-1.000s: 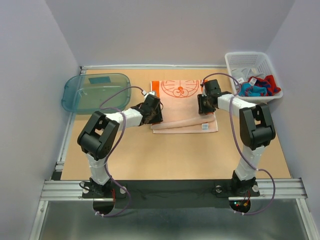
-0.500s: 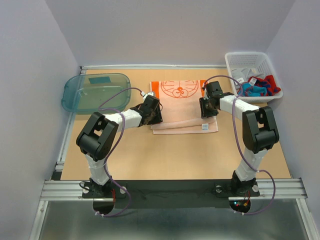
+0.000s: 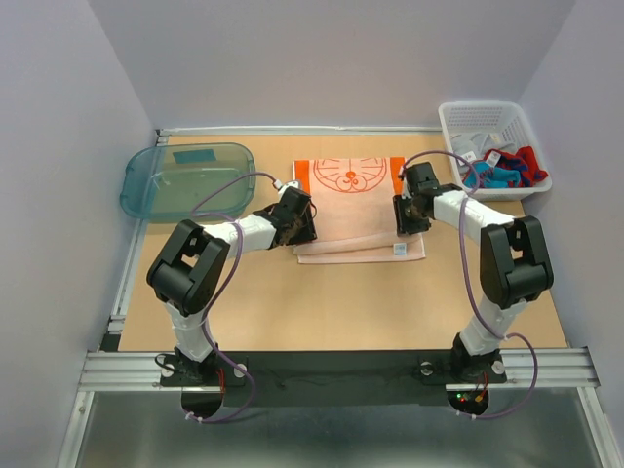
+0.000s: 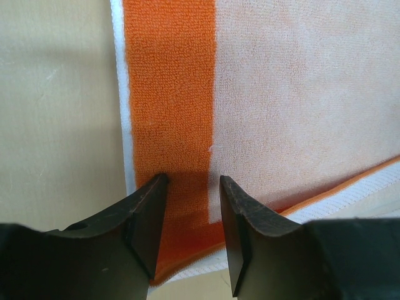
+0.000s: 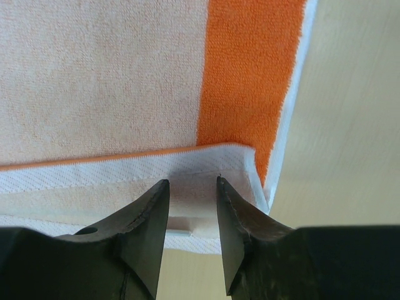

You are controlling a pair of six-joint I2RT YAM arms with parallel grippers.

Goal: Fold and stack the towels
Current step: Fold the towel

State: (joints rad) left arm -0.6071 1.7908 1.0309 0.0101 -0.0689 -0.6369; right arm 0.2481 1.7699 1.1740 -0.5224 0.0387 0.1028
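Top external view: the flat tan worktop (image 3: 292, 302) is the biggest thing here. It is matte and bare at six o'clock, closed in by plain pale walls (image 3: 322, 58) at nine, twelve and three o'clock, so there is room to drag cloth but not to swing wide.

Next in size, the orange-and-peach terry towel (image 3: 351, 210) lies just past centre toward twelve o'clock. Its near part is doubled over, with the white hem of the upper layer showing. I judge it light, limp and a little grippy on this surface. It will sag between two holds, so both outer corners of the folded layer, on the orange bands, are the places to take it.

The translucent teal plastic tray (image 3: 146, 190) sits at ten o'clock. The white mesh plastic basket (image 3: 458, 122) sits at two o'clock and holds the red and teal-blue towels (image 3: 502, 171) in a heap.

My left gripper (image 4: 190, 187) is low over the towel's nine o'clock edge, its jaws partly spread with flat cloth showing through the gap. My right gripper (image 5: 192, 187) is at the three o'clock edge, also partly spread, over the hemmed corner and pinching nothing that I can see.
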